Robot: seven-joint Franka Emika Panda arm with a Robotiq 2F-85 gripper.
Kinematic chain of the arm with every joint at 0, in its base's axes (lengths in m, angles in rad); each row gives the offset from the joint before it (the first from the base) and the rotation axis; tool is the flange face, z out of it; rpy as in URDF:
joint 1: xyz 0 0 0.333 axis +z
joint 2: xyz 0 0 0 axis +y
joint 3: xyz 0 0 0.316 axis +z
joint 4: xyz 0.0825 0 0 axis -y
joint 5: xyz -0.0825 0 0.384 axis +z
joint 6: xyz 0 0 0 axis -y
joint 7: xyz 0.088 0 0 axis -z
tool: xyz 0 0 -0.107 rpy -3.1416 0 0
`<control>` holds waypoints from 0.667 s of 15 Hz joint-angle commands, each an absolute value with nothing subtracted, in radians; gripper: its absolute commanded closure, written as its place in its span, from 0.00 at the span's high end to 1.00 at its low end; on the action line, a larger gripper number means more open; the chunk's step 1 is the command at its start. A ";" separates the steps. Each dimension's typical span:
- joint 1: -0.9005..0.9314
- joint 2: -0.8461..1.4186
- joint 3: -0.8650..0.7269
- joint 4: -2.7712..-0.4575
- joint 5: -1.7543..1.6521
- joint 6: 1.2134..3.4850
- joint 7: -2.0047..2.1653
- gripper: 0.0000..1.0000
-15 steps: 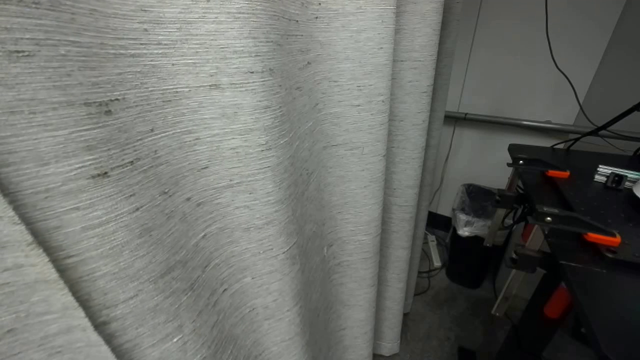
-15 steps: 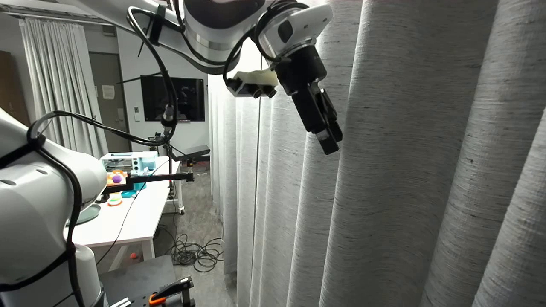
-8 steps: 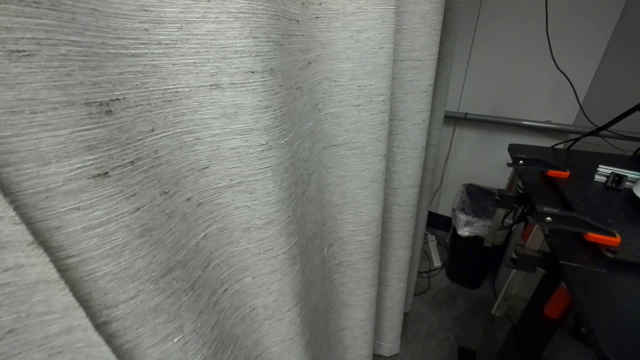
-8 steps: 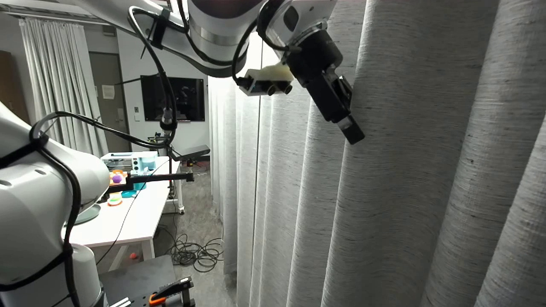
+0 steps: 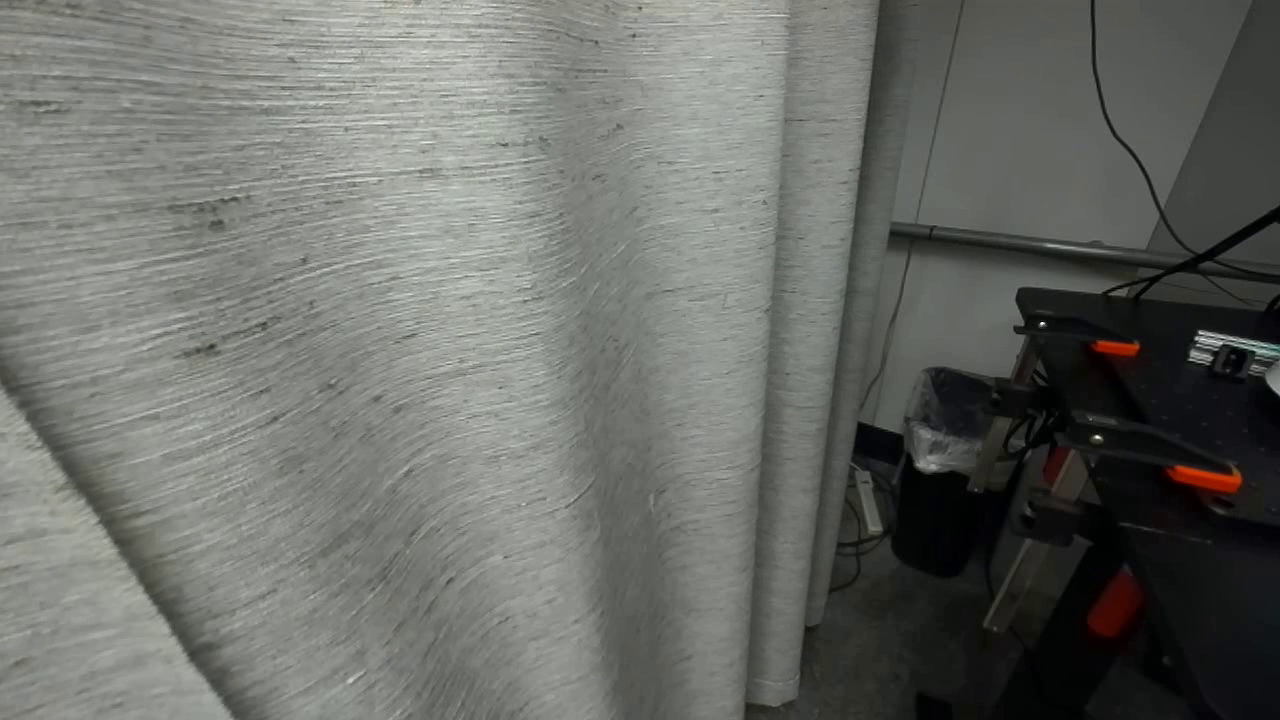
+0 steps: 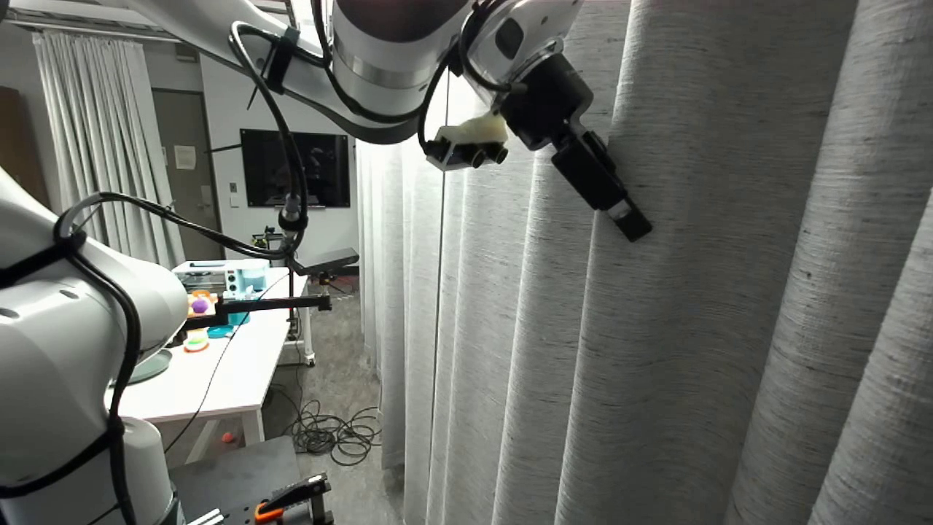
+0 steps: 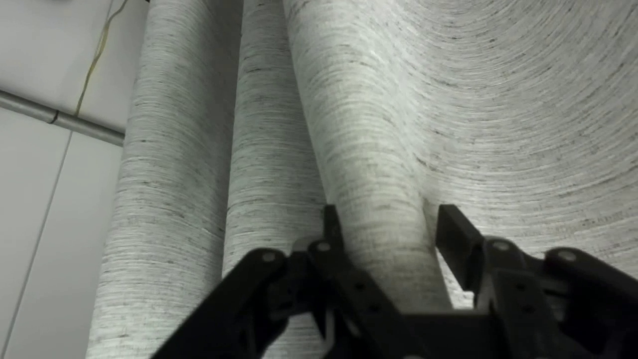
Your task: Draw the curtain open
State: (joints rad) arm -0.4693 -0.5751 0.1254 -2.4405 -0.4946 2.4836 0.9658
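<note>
Straddling a fold of curtain, lower centre of the wrist view, with gripper fingers well apart; clamping nothing yet. Filling centre and right with curtain. Likely risking a slip when pulling, from closing too shallowly on the rounded fold; possibly straining curtain, from dragging hard with its top out of view.

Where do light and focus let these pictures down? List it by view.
Wrist view: the end effector is dark and blurred, the weave of the curtain higher in the frame crisper; in an exterior view, the curtain's far folds bleach almost white, nearer ones look greyer; in an exterior view, the space beneath the black table lies in deep shadow, hiding detail.
</note>
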 commanded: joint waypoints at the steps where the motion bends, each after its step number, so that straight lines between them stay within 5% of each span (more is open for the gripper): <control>1: -0.456 -0.596 0.159 -2.440 -0.520 2.483 1.020 0.23; 4: -0.455 -0.613 0.200 -2.437 -0.527 2.464 1.050 0.01; 10: -0.406 -0.637 0.288 -2.429 -0.521 2.439 1.069 0.01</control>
State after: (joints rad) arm -0.4456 -0.6160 0.2503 -2.4407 -0.4948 2.4764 1.0283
